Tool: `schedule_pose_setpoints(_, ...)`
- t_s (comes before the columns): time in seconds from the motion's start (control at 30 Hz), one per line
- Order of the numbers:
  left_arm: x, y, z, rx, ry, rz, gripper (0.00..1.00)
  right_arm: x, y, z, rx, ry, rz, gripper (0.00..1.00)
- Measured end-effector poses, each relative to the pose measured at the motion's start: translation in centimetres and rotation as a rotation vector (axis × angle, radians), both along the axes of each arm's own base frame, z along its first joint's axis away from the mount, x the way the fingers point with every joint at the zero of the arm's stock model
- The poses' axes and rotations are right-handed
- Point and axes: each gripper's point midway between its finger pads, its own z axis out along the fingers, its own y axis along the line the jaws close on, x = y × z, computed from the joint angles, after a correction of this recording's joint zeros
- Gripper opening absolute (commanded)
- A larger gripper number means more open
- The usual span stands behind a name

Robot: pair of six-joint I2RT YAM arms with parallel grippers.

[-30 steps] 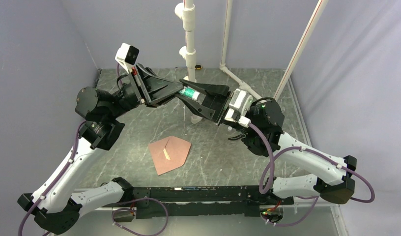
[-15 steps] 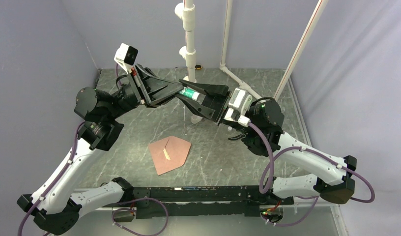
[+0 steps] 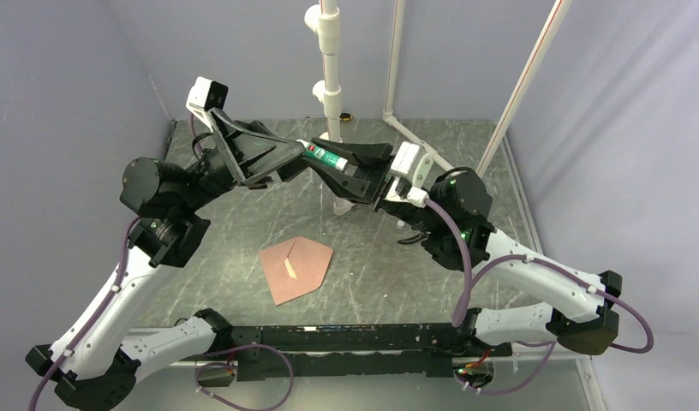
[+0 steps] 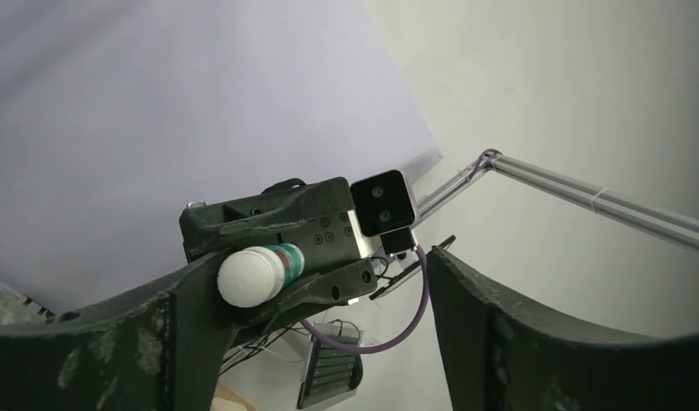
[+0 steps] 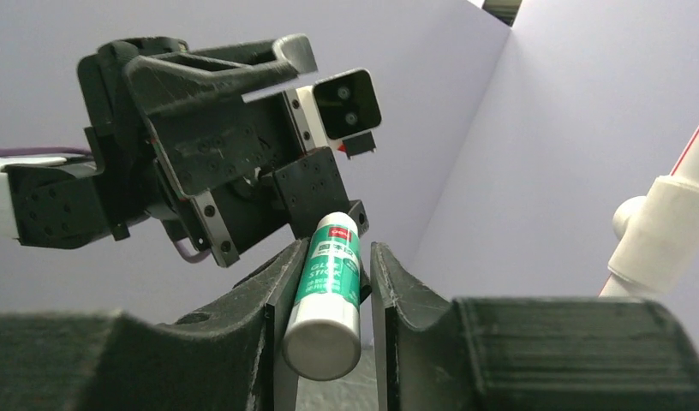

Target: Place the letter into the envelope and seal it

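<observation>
The pinkish-brown envelope (image 3: 298,269) lies flat on the table, its point toward the far right. A thin pale strip (image 3: 289,268) shows along its flap fold; otherwise the letter is hidden. High above it, my right gripper (image 3: 333,163) (image 5: 336,257) is shut on a green and white glue stick (image 3: 323,156) (image 5: 329,291), clamping its body. The stick's white end (image 4: 253,276) points at my left gripper (image 3: 292,161) (image 4: 325,287). That gripper stands open just to the left of the stick, fingers wide and holding nothing.
A white pipe post (image 3: 331,86) rises behind the grippers, with a slanted pipe (image 3: 528,77) to the right. Grey walls close the table on the left, back and right. The black base rail (image 3: 355,338) runs along the near edge.
My left gripper has opened and let go of the glue stick's end. The right gripper has stayed at about the same height with the stick. The envelope has not moved.
</observation>
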Motion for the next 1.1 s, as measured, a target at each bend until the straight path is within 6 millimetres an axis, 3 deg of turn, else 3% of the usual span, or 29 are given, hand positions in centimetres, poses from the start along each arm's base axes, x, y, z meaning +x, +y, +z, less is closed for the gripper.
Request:
schedule_pose_setpoints(0.13,0.2,0.2,-0.4,0.017,-0.002,0.029,0.89,0.4,0.2,-0.6,-0.015,0.040,-0.005,0.00)
schedule_pose_setpoints(0.27,0.3,0.2,-0.8,0.034,0.009,0.049,0.83,0.6,0.3,-1.2,-0.030,0.074,-0.002,0.00)
schedule_pose_setpoints(0.67,1.5,-0.8,-2.2,0.058,0.072,0.026,0.04,0.1,-0.1,-0.5,-0.021,0.072,0.011,0.00)
schedule_pose_setpoints(0.7,1.5,-0.8,-2.2,0.058,0.073,0.025,0.03,0.1,-0.1,-0.5,-0.024,0.071,0.012,0.02)
schedule_pose_setpoints(0.8,1.3,-0.7,-2.1,0.050,0.082,0.013,0.02,-0.1,-0.2,-0.4,-0.024,0.061,0.016,0.29)
schedule_pose_setpoints(0.87,1.3,-0.8,-2.1,0.040,0.095,0.002,0.03,-0.1,-0.2,-0.4,-0.023,0.058,0.014,0.37)
schedule_pose_setpoints(1.1,1.7,-1.1,-2.3,-0.012,0.166,-0.056,0.03,0.2,-0.6,-0.3,-0.025,0.000,-0.028,0.38)
